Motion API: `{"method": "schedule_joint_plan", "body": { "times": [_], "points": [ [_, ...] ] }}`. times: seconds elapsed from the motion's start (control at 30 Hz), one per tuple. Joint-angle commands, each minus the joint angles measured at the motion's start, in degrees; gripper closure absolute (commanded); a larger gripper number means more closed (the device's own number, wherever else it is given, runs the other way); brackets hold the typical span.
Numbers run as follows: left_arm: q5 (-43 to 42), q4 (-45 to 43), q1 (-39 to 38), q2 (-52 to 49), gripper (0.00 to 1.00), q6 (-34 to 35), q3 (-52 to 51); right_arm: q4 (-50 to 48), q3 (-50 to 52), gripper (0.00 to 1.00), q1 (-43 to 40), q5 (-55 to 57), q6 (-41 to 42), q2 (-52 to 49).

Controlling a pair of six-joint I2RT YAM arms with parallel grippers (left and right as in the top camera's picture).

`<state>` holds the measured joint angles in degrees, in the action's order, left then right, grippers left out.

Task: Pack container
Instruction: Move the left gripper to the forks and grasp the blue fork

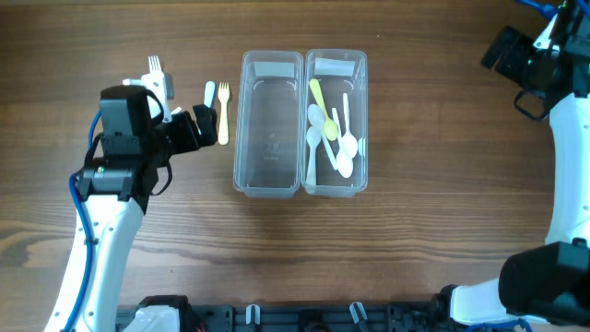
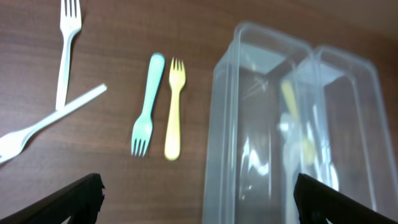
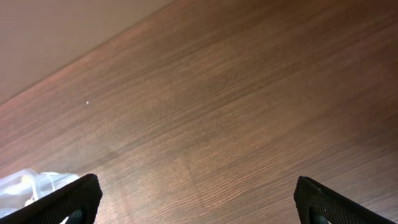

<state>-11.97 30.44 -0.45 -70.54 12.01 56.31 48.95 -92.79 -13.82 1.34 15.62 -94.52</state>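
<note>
left gripper (image 2: pixel 199 191) agape, hovering near yellow fork (image 2: pixel 174 109)

1. A wooden table (image 1: pixel 415 249) fills the overhead view, dark brown, with its grain running left to right.
2. In the right wrist view the table's edge runs diagonally across the far left corner.
3. Beyond that edge lies a plain pale beige surface (image 3: pixel 56 37), blurred; what it is cannot be told.
</note>
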Motion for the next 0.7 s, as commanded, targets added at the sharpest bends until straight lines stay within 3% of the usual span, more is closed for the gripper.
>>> {"method": "schedule_joint_plan", "body": {
  "times": [0.0,0.27,0.4,0.53,0.67],
  "points": [
    [1.2,0.5,0.3,-4.9,0.00,3.4,3.2,-0.1,-0.6,0.00,0.1,-1.9,1.3,-2.4],
    [8.2,13.1,0.3,-26.0,0.00,-3.9,23.3,0.1,-0.6,0.00,0.1,-1.9,1.3,-5.1],
    [8.0,14.0,0.3,-33.8,0.00,-11.2,31.3,0.4,-0.5,0.00,0.1,-1.9,1.3,-5.5],
    [8.7,12.9,0.3,-39.6,0.02,-15.7,33.3,1.0,-0.5,0.00,0.1,-1.9,1.3,-5.5],
    [8.7,11.8,0.3,-45.5,0.04,-16.1,33.3,1.3,-0.5,0.00,0.2,-1.9,1.4,-5.5]
  ]
}}
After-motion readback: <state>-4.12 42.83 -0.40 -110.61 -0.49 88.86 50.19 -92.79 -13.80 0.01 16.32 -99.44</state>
